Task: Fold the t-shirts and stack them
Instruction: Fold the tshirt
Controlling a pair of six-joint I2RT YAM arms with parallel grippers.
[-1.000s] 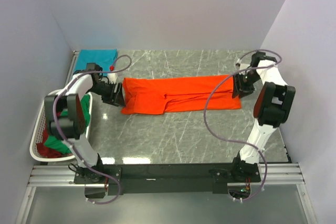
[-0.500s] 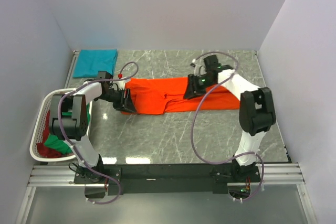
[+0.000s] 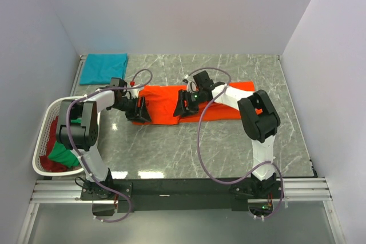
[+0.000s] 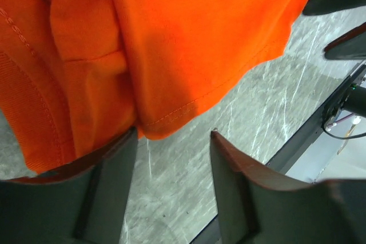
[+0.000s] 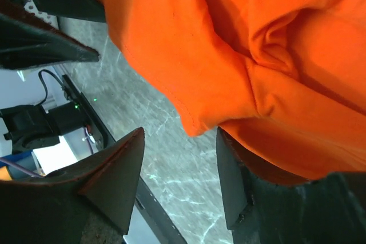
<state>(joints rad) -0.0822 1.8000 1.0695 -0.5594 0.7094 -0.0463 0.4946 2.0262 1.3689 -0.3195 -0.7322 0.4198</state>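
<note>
**A:** What do we make of the left gripper (image 4: 173, 135)?

**B:** We see its jaws set apart, with bare surface (image 4: 171, 198) in the gap. The hem of the orange t-shirt (image 4: 189, 38) hangs right at the fingertips, and nothing is clamped. The right gripper (image 5: 180, 132) is parted the same way over another edge of that cloth. Both wrist views cut the shirt off, so we cannot make out collar or sleeves there.

**A:** And from above?

**B:** The right arm (image 3: 260, 118) crosses the shirt's right half and hides part of it. The left arm (image 3: 80, 127) covers some of the white basket (image 3: 40, 152), so we glimpse only patches of the green t-shirt (image 3: 62, 155) and the dark red t-shirt (image 3: 50, 165) inside.

**A:** Our count?

**B:** Four shirts, two grippers and one basket. The teal t-shirt (image 3: 103, 68) lies flat in the far left corner.

**A:** And the orange one's lie?

**B:** It is a long band in the middle of the surface, with its long axis running left to right. The left gripper is at its left end and the right gripper near its middle. Which end holds the collar we cannot tell.
</note>
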